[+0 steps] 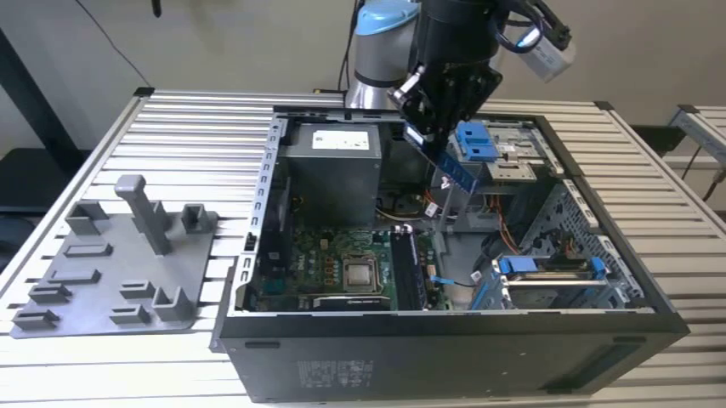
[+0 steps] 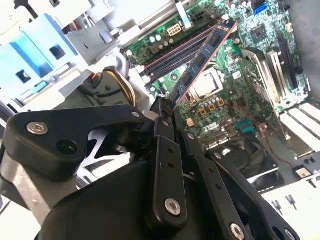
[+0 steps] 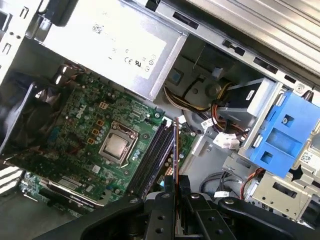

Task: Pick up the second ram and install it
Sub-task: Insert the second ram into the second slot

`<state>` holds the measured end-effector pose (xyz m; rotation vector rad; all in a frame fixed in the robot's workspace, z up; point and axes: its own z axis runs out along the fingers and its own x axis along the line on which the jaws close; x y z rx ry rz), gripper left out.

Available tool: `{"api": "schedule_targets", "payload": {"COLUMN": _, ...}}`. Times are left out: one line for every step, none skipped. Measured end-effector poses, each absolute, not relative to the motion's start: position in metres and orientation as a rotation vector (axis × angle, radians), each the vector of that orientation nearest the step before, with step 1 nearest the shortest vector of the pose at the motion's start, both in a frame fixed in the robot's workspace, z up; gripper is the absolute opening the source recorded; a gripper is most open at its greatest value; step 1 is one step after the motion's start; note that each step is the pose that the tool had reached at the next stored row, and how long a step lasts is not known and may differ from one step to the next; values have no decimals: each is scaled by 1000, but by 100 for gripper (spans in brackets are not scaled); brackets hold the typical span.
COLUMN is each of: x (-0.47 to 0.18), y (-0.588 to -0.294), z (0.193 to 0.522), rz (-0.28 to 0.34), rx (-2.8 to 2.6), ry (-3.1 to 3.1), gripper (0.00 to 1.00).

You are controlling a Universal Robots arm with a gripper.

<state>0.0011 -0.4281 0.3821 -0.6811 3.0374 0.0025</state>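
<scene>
a robot arm's gripper (image 1: 422,129) hangs over an open computer case (image 1: 454,348), its fingers (image 2: 164,150) clamped around the middle of the second ram (image 1: 454,166). in the exterior view the stick is in the air and tilted, slanting down from the gripper toward the exterior view's right. it sits between the grey power supply (image 1: 335,161) and a blue drive caddy (image 1: 477,143), and is clear of the board below.

in the second wrist view the ram (image 2: 205,57) runs away from the gripper (image 2: 167,111) with its row of small chips showing. its far end reaches over the dark memory slots (image 2: 172,52), just beside the processor socket (image 2: 206,82). in the first wrist view the stick (image 3: 174,150) shows edge-on as a thin line rising from the gripper (image 3: 175,186). there it runs at an angle to the slots (image 3: 152,155) on the green motherboard (image 3: 75,115) and is not seated in any of them. the processor socket (image 3: 117,146) lies just beside those slots, with the power supply (image 3: 115,40) beyond the board and the blue caddy (image 3: 282,130) off to the other side.

the case lies on its side on a slatted metal table (image 1: 204,127). a grey fixture plate (image 1: 125,272) with upright posts rests on the table toward the exterior view's left, well apart from the gripper.
</scene>
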Motion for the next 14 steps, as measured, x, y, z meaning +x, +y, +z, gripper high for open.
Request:
{"api": "schedule_targets", "payload": {"x": 1, "y": -428, "z": 382, "rz": 2, "rx": -663, "ry": 3042, "gripper": 14}}
{"api": "schedule_targets", "payload": {"x": 1, "y": -428, "z": 382, "rz": 2, "rx": -645, "ry": 3045, "gripper": 14}}
{"api": "schedule_targets", "payload": {"x": 1, "y": -428, "z": 382, "rz": 2, "rx": -624, "ry": 3050, "gripper": 14}}
{"api": "schedule_targets", "payload": {"x": 1, "y": -428, "z": 382, "rz": 1, "rx": -602, "ry": 3054, "gripper": 14}}
{"api": "schedule_targets", "payload": {"x": 1, "y": -428, "z": 382, "rz": 1, "rx": -580, "ry": 3058, "gripper": 14}}
{"api": "schedule_targets", "payload": {"x": 1, "y": -428, "z": 382, "rz": 1, "rx": -556, "ry": 3063, "gripper": 14}}
{"api": "schedule_targets", "payload": {"x": 1, "y": -428, "z": 382, "rz": 0, "rx": -531, "ry": 3067, "gripper": 14}}
{"api": "schedule_targets", "payload": {"x": 1, "y": -428, "z": 382, "rz": 0, "rx": -507, "ry": 3071, "gripper": 14}}
{"api": "schedule_targets", "payload": {"x": 1, "y": -428, "z": 381, "rz": 0, "rx": -482, "ry": 3075, "gripper": 14}}
{"api": "schedule_targets", "payload": {"x": 1, "y": -428, "z": 381, "rz": -1, "rx": -454, "ry": 3080, "gripper": 14}}
{"api": "schedule_targets", "payload": {"x": 1, "y": -428, "z": 381, "rz": -1, "rx": -425, "ry": 3084, "gripper": 14}}
{"api": "schedule_targets", "payload": {"x": 1, "y": -428, "z": 381, "rz": -2, "rx": -396, "ry": 3088, "gripper": 14}}
{"api": "schedule_targets", "payload": {"x": 1, "y": -428, "z": 381, "rz": -2, "rx": -369, "ry": 3091, "gripper": 14}}
{"api": "schedule_targets", "payload": {"x": 1, "y": -428, "z": 381, "rz": -3, "rx": -341, "ry": 3094, "gripper": 14}}
